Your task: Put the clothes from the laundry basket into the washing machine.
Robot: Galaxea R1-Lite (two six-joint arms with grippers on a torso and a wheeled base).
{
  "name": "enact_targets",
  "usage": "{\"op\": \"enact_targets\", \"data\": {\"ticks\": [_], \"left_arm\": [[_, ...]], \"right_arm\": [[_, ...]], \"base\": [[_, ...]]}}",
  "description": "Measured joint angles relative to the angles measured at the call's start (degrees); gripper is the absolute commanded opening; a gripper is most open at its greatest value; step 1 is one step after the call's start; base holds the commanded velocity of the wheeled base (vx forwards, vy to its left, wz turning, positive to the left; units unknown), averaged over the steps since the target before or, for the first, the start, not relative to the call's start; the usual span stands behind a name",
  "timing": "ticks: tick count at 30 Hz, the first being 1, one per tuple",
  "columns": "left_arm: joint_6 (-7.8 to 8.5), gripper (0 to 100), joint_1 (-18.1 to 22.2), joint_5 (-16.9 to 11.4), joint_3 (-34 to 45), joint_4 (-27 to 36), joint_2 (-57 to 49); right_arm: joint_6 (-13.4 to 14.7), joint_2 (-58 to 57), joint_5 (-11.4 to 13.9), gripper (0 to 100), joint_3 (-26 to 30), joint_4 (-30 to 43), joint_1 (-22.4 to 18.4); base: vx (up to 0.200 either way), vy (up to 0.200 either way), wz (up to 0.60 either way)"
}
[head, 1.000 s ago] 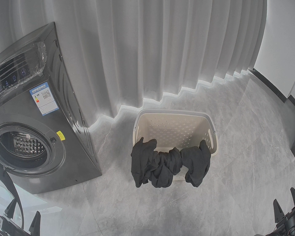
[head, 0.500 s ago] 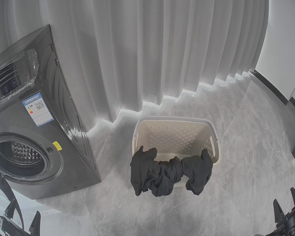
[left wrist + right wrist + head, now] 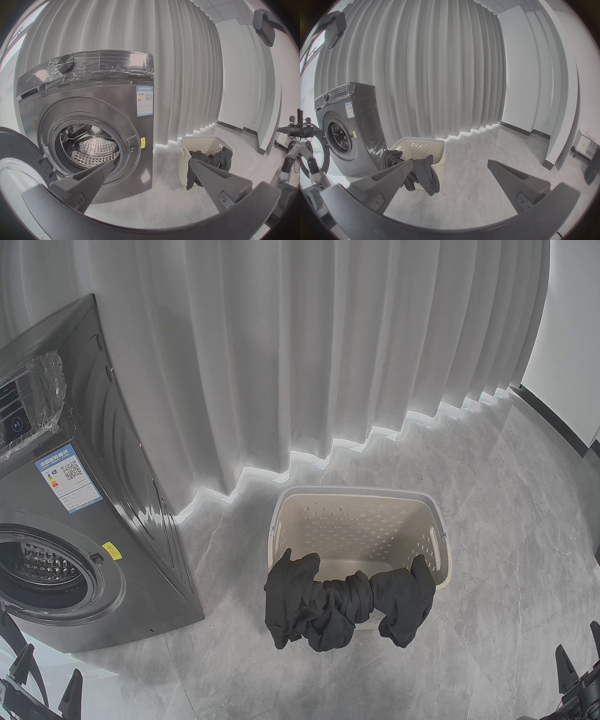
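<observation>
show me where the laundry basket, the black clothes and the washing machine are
laundry basket [image 3: 359, 491]: head view, on its far rim
black clothes [image 3: 337, 612]: head view, middle of the bundle over the near rim
washing machine [image 3: 118, 90]: left wrist view, front panel above the opening

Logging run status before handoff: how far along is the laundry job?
Done: the door of the washing machine stands open, and the drum shows no clothes inside. In hand: nothing; the left gripper and right gripper are open and empty. Left: the dark clothes hang over the near rim of the laundry basket, so all the loading remains.
</observation>
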Motion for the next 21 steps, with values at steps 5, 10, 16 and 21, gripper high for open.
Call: {"op": "enact_targets", "data": {"ticks": [5, 10, 16, 21], "left_arm": [[-0.05, 100, 0.00, 0.05, 0.00, 0.00, 0.00], [-0.02, 100, 0.00, 0.02, 0.00, 0.00, 0.00], [-0.05, 100, 0.00, 0.05, 0.00, 0.00, 0.00], [-0.05, 100, 0.00, 0.05, 0.00, -0.02, 0.00]], "right_arm": [[-0.06, 0.00, 0.09, 100, 0.00, -0.33, -0.11], [-0.27, 0.00, 0.30, 100, -1.66, -1.45, -0.05], [1.19, 2.60, 3.45, 100, -11.19, -0.11, 0.77], [9.11, 11.03, 9.89, 100, -15.32, -0.30, 3.44]], "base": [[0.000, -0.120, 0.00], [0.000, 0.000, 0.00], [0.000, 0.000, 0.00], [0.000, 0.000, 0.00]]}}
